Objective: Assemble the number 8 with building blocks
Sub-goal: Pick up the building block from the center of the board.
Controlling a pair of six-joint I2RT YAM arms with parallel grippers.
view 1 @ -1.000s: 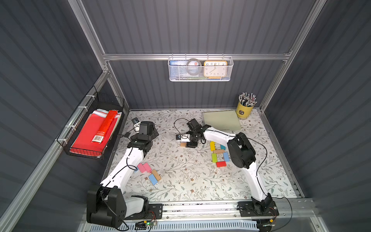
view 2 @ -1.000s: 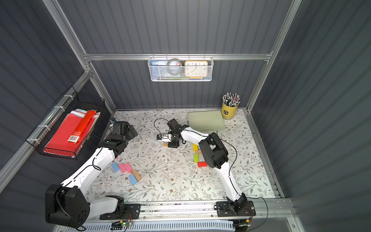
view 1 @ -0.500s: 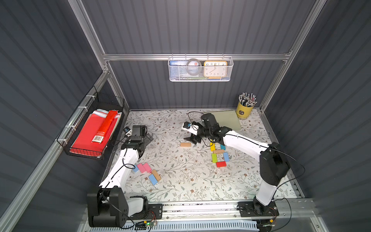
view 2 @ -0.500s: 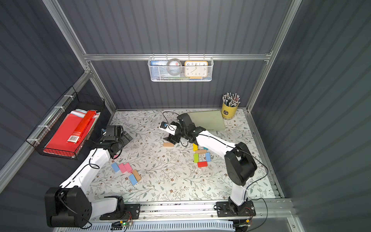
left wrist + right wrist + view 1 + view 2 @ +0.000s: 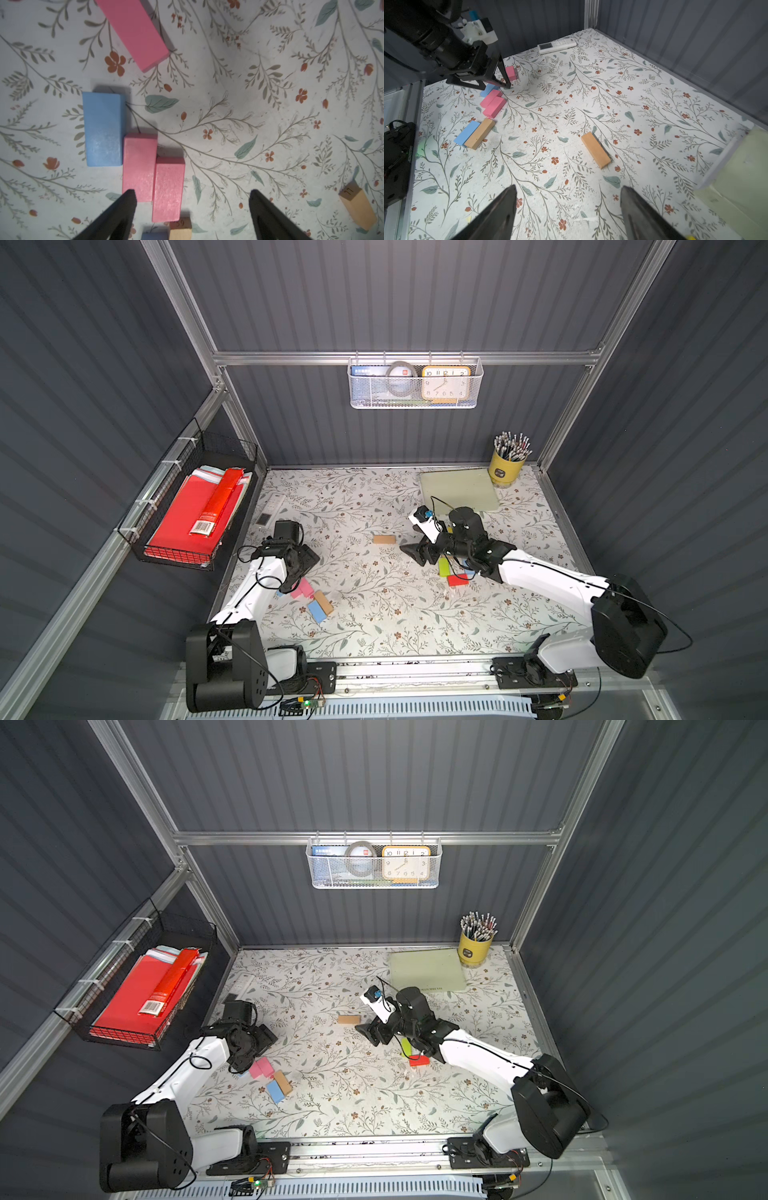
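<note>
Both tools stand wide open and hold nothing: the left tool [image 5: 192, 193] hangs over the group of blocks near the left edge of the table [image 5: 374, 635], and the right tool [image 5: 569, 188] is above bare table near the middle. As I judge it, the number 8 is not yet ready. A closed loop of blocks lies under the right arm, and the other blocks lie in separate groups. Near the left edge I see two pink blocks [image 5: 168, 187] touching side by side, a blue block [image 5: 102, 128] against them, a third pink block [image 5: 133, 31] a little apart, and nearer the front edge a blue and tan pair [image 5: 320, 606]. A green block [image 5: 444, 568] and a red block [image 5: 457, 580] lie under the right arm. One lone tan block [image 5: 384, 539] lies near the middle, just ahead of the right tool and apart from it. One finger of the left tool covers the end of a pink block.
</note>
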